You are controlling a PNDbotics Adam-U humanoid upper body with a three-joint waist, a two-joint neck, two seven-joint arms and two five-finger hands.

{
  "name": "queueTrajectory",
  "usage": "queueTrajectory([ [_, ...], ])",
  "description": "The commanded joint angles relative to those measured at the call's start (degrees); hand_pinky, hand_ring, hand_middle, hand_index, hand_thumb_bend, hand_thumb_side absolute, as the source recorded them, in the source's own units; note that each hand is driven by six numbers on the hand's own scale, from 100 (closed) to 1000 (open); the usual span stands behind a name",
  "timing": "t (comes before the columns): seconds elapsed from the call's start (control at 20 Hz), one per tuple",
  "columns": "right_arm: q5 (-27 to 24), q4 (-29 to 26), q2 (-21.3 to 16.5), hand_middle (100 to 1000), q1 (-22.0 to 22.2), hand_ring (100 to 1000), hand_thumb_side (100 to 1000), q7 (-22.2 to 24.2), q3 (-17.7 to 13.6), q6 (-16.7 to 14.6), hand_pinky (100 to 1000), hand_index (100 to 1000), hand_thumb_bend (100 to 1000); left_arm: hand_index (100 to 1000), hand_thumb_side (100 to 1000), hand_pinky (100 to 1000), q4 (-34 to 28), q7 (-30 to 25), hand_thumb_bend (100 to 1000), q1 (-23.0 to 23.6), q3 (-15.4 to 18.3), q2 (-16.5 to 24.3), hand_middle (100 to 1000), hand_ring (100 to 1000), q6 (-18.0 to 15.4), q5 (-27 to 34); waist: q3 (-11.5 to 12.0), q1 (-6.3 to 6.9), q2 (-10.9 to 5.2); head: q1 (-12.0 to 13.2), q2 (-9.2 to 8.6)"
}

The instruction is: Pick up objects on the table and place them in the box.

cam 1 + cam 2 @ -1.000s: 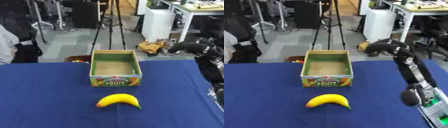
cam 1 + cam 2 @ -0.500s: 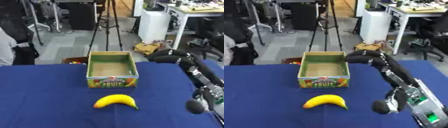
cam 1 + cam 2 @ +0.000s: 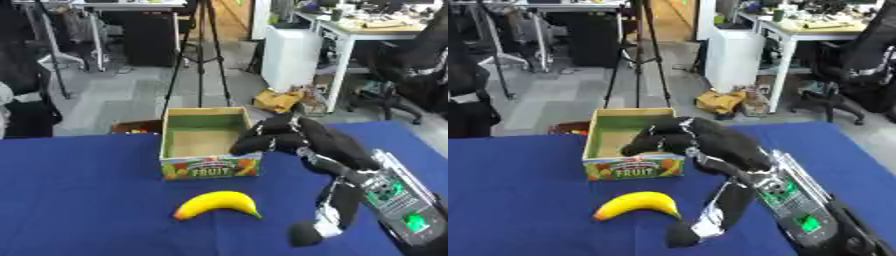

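R hand (image 3: 280,137), fingers curled, empty, is swinging in from 3 o'clock toward banana (image 3: 219,204), lying untouched at box's (image 3: 207,150) 6 o'clock on bench (image 3: 79,200); pickup pending.

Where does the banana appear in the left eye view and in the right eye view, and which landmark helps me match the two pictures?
Left eye view: the banana lies just below centre on the blue table.
Right eye view: the banana lies left of centre, lower half.
Shared landmark: the fruit box stands just behind the banana in both views, its printed front facing the camera.
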Motion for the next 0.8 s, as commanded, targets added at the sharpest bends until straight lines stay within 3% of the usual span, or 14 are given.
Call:
queueTrajectory([
  [0.05,2.24,-0.86,-0.26,685,-1.29,682,929,2.56,0.65,2.35,657,864,551,870,983,469,-1.13,-0.16,100,-0.38,-0.02,1.74,655,674,0.16,-0.22,-0.17,-0.01,-0.92,0.12,0.68],
  [0.35,5.82,-0.86,0.19,720,-3.08,745,875,6.54,2.49,6.52,686,856,468,869,983,468,-1.13,-0.18,100,-0.29,-0.11,1.71,654,673,0.26,-0.05,-0.01,0.08,-0.84,-0.23,0.83],
  [0.8,11.33,-0.86,0.84,746,-4.01,774,892,6.52,2.95,9.55,701,857,453,869,984,468,-1.13,-0.18,100,-0.29,-0.17,1.66,654,673,0.31,0.01,-0.04,0.1,-0.89,-0.77,0.75],
])
